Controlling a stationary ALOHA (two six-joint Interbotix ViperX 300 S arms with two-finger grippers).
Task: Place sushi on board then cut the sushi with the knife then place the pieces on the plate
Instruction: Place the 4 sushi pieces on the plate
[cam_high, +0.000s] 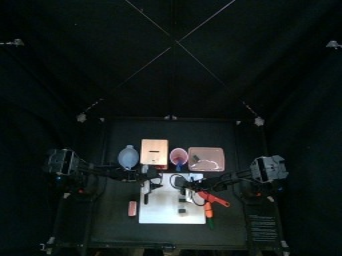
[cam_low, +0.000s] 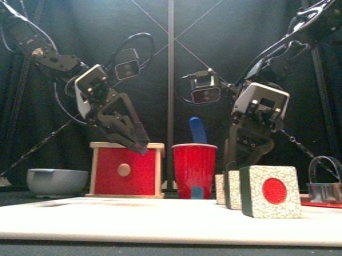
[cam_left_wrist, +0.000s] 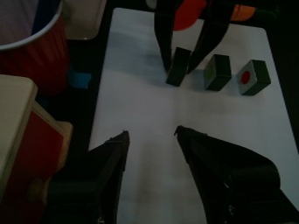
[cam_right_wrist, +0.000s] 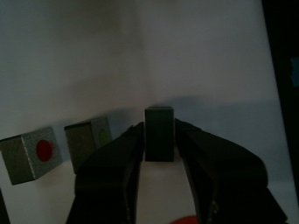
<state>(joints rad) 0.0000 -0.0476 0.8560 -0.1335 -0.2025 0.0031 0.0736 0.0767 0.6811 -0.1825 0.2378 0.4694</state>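
Three dark green sushi pieces stand in a row on the white cutting board (cam_left_wrist: 140, 114). My right gripper (cam_right_wrist: 159, 140) comes down over the end piece (cam_right_wrist: 159, 131) and its jaws are closing on both sides of it; that same piece (cam_left_wrist: 179, 66) still rests on the board. The other two pieces (cam_low: 273, 191) (cam_low: 238, 188) show one red centre and one green, and stand just beside it. My left gripper (cam_left_wrist: 149, 149) hovers open over the bare board, a short way from the row, holding nothing. A blue knife (cam_low: 197, 130) stands in the red cup (cam_low: 194, 168).
Behind the board stand a blue-grey bowl (cam_high: 127, 155), the wooden box (cam_high: 154, 153) with its red drawer front, the red cup and the pink tray (cam_high: 207, 158). A red-orange toy (cam_high: 214, 199) lies at the board's right edge, and a small red one (cam_high: 131, 207) lies to its left.
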